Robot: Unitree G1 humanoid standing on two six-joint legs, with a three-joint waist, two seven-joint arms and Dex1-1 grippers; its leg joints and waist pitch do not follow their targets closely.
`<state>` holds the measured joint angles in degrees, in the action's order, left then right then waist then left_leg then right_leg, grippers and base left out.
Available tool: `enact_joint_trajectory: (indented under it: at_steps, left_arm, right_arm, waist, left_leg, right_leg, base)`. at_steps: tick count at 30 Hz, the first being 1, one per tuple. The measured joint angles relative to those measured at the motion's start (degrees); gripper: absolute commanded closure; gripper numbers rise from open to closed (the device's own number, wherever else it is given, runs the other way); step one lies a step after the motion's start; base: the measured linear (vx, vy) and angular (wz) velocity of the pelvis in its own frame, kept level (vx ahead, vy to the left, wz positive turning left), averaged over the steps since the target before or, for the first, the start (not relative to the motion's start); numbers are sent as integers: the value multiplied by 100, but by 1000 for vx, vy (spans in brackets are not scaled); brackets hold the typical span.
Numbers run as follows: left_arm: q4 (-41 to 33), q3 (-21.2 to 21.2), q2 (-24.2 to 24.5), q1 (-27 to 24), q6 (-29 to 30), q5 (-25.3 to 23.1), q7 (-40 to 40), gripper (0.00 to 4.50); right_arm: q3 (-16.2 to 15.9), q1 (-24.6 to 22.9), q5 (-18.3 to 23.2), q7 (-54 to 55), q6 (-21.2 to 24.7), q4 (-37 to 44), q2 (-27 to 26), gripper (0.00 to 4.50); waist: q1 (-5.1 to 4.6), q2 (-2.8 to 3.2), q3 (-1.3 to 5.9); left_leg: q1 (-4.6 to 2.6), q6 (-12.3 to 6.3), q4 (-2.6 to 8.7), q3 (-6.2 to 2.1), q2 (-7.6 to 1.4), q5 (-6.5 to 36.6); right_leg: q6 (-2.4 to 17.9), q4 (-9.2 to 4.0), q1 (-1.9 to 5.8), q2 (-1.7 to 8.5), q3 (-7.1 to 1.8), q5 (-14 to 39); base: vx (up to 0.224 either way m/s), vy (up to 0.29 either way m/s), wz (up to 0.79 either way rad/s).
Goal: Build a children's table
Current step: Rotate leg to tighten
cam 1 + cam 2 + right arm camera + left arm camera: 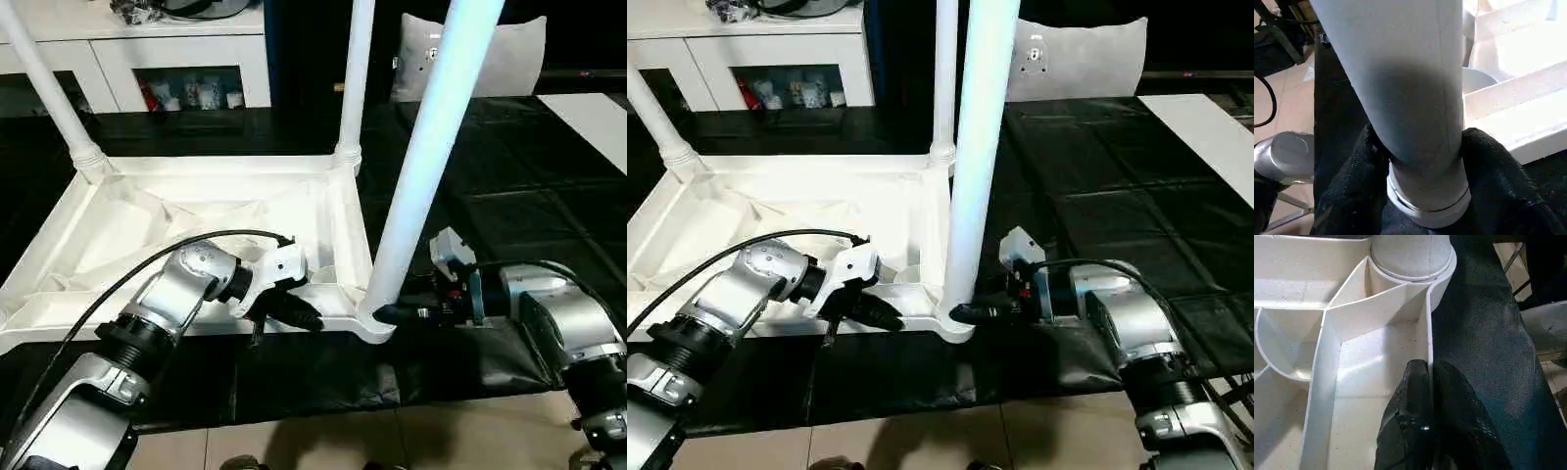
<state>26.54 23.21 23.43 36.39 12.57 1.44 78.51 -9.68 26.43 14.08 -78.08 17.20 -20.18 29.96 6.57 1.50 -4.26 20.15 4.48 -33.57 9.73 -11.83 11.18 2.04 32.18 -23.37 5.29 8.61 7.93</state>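
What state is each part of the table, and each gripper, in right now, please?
Table top: upside down, ribbed underside up.
Near leg: upright in the near corner socket, held at its base.
Far legs: upright in the far corner sockets.
Left gripper: shut on the table top's near rim.
Right gripper: shut on the near leg.
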Motion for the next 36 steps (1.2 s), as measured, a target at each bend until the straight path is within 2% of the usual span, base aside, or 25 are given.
enact_joint_trajectory:
  at_steps: [5,8,11,12,16,20,22,24,27,32,36]
  left_arm:
    - [-41,-31,-7,-43,137,70,14,450]
    - [-107,-101,-68,-89,444,96,-76,450]
    - [-102,-314,-327,-105,824,29,-747,450]
    - [-85,-408,-425,-104,946,-34,-1061,450]
    - [-22,-700,-939,-74,1449,-131,-2085,450]
    - [317,-1026,-1599,86,1696,-141,-3166,450]
    - [460,-1097,-1817,170,1715,-146,-3558,450]
    - [469,-1112,-1884,172,1714,-148,-3664,450]
    - [448,-1038,-1900,173,1629,-225,-3683,450]
    - [451,-814,-1805,171,1287,-293,-3540,450]
    - [448,-648,-1577,160,970,-355,-3227,450]
  right_arm:
    - [39,-128,50,35,80,162,7,255]
    - [147,-320,129,207,192,332,-68,255]
    - [388,-357,18,1013,381,324,-364,255]
    - [479,-304,-81,1420,403,254,-569,255]
    - [764,0,-302,2904,631,-66,-1204,258]
    - [976,372,-536,4260,594,-522,-1733,258]
    - [1043,511,-623,4729,478,-735,-1906,258]
    - [1144,511,-621,4860,392,-795,-2003,204]
    - [1207,436,-621,4958,326,-793,-2085,180]
    - [1214,184,-567,4908,219,-565,-2021,133]
    - [1234,-135,-442,4510,173,-236,-1769,99]
  waist:
    - [7,0,0]
    - [15,4,1]
    - [-26,2,2]
    - [-62,1,1]
    - [-340,-3,1]
    - [-477,2,5]
    - [-489,3,5]
    - [-489,4,6]
    - [-471,10,10]
    - [-411,15,12]
    - [-317,17,13]
  left_leg:
    - [0,-2,2,0,0,-1]
    - [1,-3,3,0,0,0]
    - [-7,16,0,1,0,7]
    - [-8,22,-1,1,0,6]
    - [-18,25,-10,1,2,6]
    - [-19,24,-18,-3,3,6]
    - [-16,23,-17,-6,1,6]
    - [-14,22,-13,-8,1,7]
    - [-14,20,0,-9,2,8]
    - [-11,11,9,-9,5,14]
    - [-9,10,46,-5,5,11]
  right_leg:
    - [0,0,0,0,0,0]
    - [-1,0,0,0,-1,1]
    - [1,1,12,0,-2,-1]
    - [0,1,22,0,0,-1]
    - [-3,-17,31,0,9,1]
    - [-4,-38,42,0,18,1]
    - [-4,-52,43,0,28,1]
    - [-5,-61,47,0,29,0]
    - [-6,-81,47,0,29,-1]
    - [-17,-82,44,0,19,-15]
    - [-16,-75,42,-2,19,-17]
  base:
    - [0,0,0]
    - [0,0,0]
    - [0,0,0]
    - [0,0,0]
    - [0,0,0]
    - [0,0,0]
    - [0,0,0]
    - [0,0,0]
    - [0,0,0]
    - [0,0,0]
    - [0,0,0]
